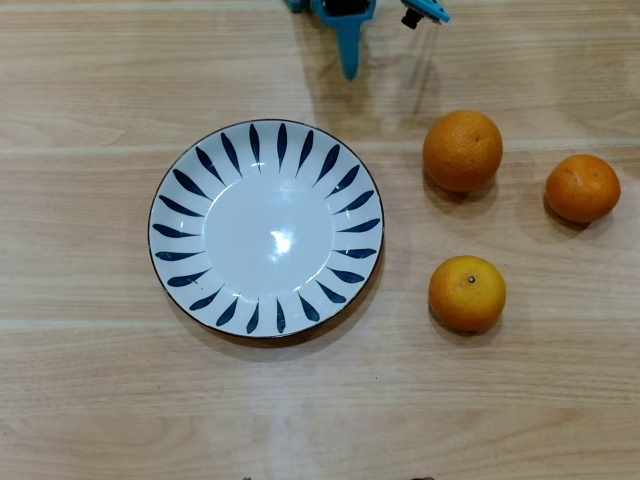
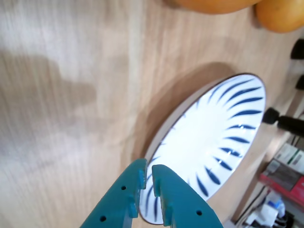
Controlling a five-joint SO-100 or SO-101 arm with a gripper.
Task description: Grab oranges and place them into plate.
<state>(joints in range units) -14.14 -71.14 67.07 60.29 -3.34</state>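
Pale wood-grain desk (image 1: 90, 400) fills the overhead view, with the plate (image 1: 266, 228) lying empty a little left of its middle. All three oranges sit on bare wood toward the right edge: the far orange (image 1: 462, 150) nearest the gripper, the right orange (image 1: 582, 188) close to the edge, the near orange (image 1: 467, 293) just beside the plate's rim. The teal gripper (image 1: 348, 60) pokes in from the far edge, carrying nothing.

From the wrist view, its fingers (image 2: 135, 187) are pressed almost together over the plate's rim (image 2: 161, 142), with two oranges cut off at the top edge. Nothing is grasped yet, so this looks like the opening reach; next the jaws should spread and swing toward an orange.
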